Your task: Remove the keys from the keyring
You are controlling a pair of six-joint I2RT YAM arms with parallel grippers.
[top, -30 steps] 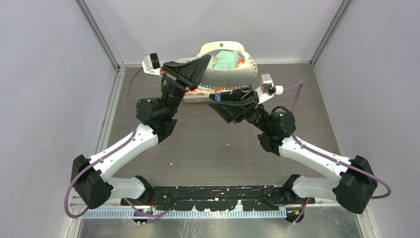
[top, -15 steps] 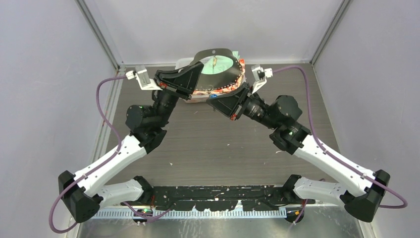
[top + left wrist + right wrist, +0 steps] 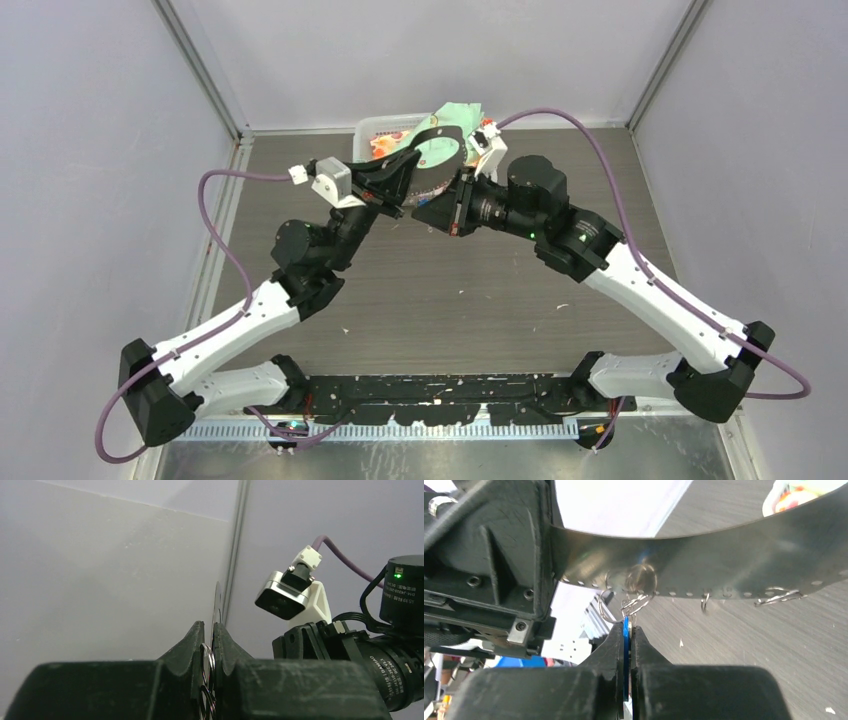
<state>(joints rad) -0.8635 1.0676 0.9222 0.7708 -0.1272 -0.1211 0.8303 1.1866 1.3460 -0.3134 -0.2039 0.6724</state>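
The keyring (image 3: 734, 565), a thin grey plate with small rim holes and silver loops (image 3: 634, 602), is held in the air between both grippers. It looks dark and tilted in the top view (image 3: 438, 178). My left gripper (image 3: 210, 630) is shut on the plate's rim, seen edge-on (image 3: 216, 605), with a loop (image 3: 207, 655) between its fingers. In the top view it (image 3: 408, 160) sits at the ring's left. My right gripper (image 3: 626, 630) is shut on the keys' blue tag (image 3: 626, 640), which hangs from the loops under the rim. It (image 3: 425, 207) sits just below the ring.
A white basket (image 3: 372, 128) of coloured cloths stands at the back wall behind the ring, and also shows in the right wrist view (image 3: 794, 492). Grey walls close in the left, right and back. The wooden table (image 3: 440, 290) lies below the raised arms.
Both arms have swung and rolled, bringing the grippers closer together. The ring has tipped from a broad light face to a dark, tilted view. The left grip has held, and the right gripper has closed on the tag.
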